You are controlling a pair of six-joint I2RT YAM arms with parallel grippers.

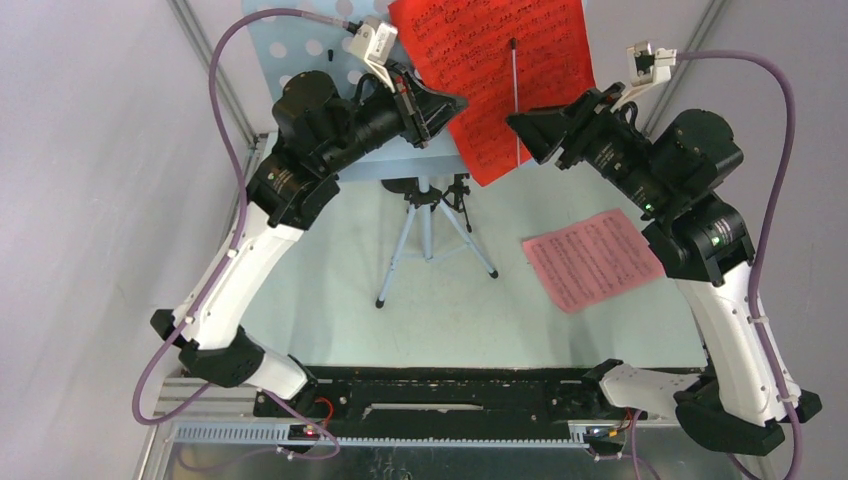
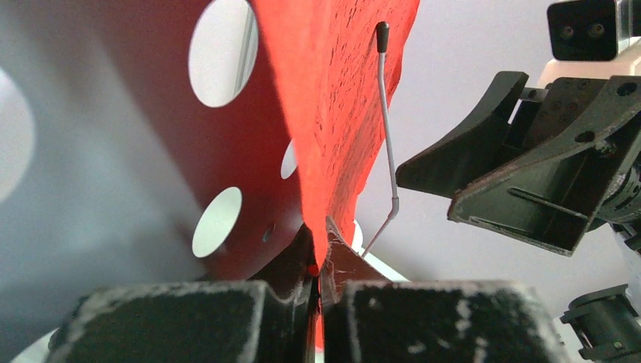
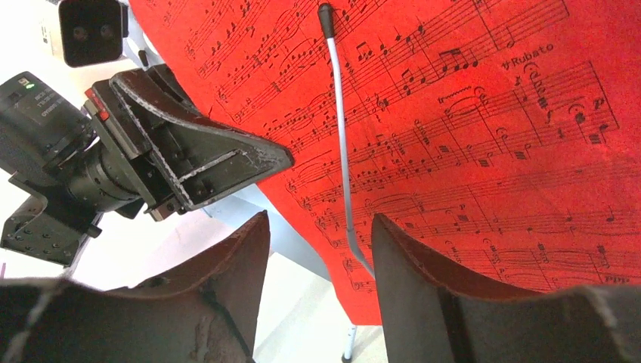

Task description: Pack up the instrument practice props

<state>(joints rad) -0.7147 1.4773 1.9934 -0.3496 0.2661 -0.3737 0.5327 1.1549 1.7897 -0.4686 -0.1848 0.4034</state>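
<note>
The red score sheet (image 1: 500,80), pinned to the pale blue music desk (image 1: 265,62) by a wire page holder (image 1: 516,90), is clamped at its left edge by the left gripper (image 1: 440,108), the right gripper (image 1: 522,128) being held with jaws apart nearby; tearing is risked if it is pulled sideways.

A pale mint tabletop (image 1: 560,340) lies under soft, even light, closed in on the left and right by plain lilac-grey walls (image 1: 90,150). Bare metal frame struts (image 1: 190,25) slant across both upper corners. At the near edge a black rail (image 1: 450,395) crosses the tabletop, with a slotted grey cable channel (image 1: 240,433) and a brushed metal sheet (image 1: 450,465) below it.
</note>
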